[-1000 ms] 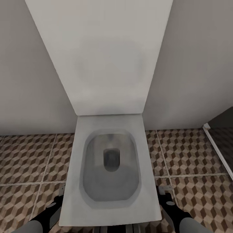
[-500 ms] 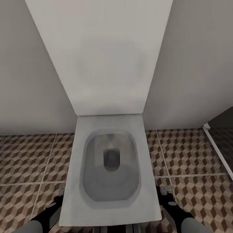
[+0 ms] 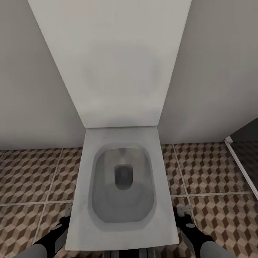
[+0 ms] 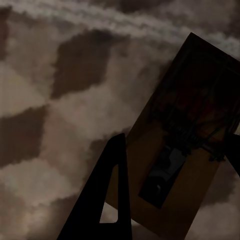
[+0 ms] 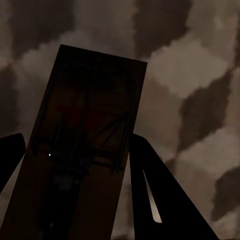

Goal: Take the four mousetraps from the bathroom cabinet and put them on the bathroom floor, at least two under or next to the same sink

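A mousetrap [image 4: 185,150] is gripped in the left tool [image 4: 175,165] and another [image 5: 85,155] in the right tool [image 5: 75,165], held low over the floor [image 3: 32,179] beside the toilet [image 3: 122,179], seemingly for setting down.

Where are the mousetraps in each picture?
Head view: too small to tell; the left gripper and right gripper sit low beside the toilet.
Left wrist view: one mousetrap, tilted, between the left gripper's fingers.
Right wrist view: a second mousetrap between the right gripper's fingers.
Shared landmark: the cube-pattern floor.
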Robot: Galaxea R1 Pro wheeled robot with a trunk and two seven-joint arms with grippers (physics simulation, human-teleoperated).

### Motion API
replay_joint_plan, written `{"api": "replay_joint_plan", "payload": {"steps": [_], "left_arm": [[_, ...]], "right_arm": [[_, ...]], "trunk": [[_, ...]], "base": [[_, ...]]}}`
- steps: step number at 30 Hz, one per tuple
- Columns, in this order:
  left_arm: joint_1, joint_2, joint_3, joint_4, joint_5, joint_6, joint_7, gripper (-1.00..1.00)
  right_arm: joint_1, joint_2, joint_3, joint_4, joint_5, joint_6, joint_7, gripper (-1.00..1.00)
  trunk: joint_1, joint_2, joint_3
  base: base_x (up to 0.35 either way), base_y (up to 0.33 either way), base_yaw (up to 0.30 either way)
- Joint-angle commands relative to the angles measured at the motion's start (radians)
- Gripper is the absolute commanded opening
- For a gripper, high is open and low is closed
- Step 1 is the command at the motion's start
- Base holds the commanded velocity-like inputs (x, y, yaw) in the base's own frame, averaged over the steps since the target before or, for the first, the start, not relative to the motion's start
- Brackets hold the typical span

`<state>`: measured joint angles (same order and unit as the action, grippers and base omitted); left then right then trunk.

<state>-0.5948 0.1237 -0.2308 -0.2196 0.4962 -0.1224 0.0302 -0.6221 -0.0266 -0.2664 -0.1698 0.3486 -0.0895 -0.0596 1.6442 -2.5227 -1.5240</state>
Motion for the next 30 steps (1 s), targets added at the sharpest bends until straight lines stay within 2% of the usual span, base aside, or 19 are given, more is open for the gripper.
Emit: {"api": "replay_joint_plan", "payload": {"steps": [1,9,30], "left_arm": [[0.0,0.001,-0.008,0.0,0.007,-0.003,0.003,-1.0],[0.0,0.0,-0.008,0.0,0.007,-0.003,0.003,-1.0],[0.0,-0.001,-0.008,0.0,0.007,-0.003,0.003,-1.0]], "right_arm": [[-0.001,0.0,-0.008,0.002,0.009,-0.002,-0.002,-1.0],[-0.001,0.0,-0.007,0.002,0.009,0.056,-0.002,-1.0],[-0.001,0.001,-0.008,0.003,0.009,0.068,-0.004,-1.0]], "trunk": [[0.0,0.0,0.0],[0.0,0.0,0.0],[0.0,0.0,0.0]], "base": [[0.0,0.0,0.0],[0.0,0.0,0.0],[0.0,0.0,0.0]]}}
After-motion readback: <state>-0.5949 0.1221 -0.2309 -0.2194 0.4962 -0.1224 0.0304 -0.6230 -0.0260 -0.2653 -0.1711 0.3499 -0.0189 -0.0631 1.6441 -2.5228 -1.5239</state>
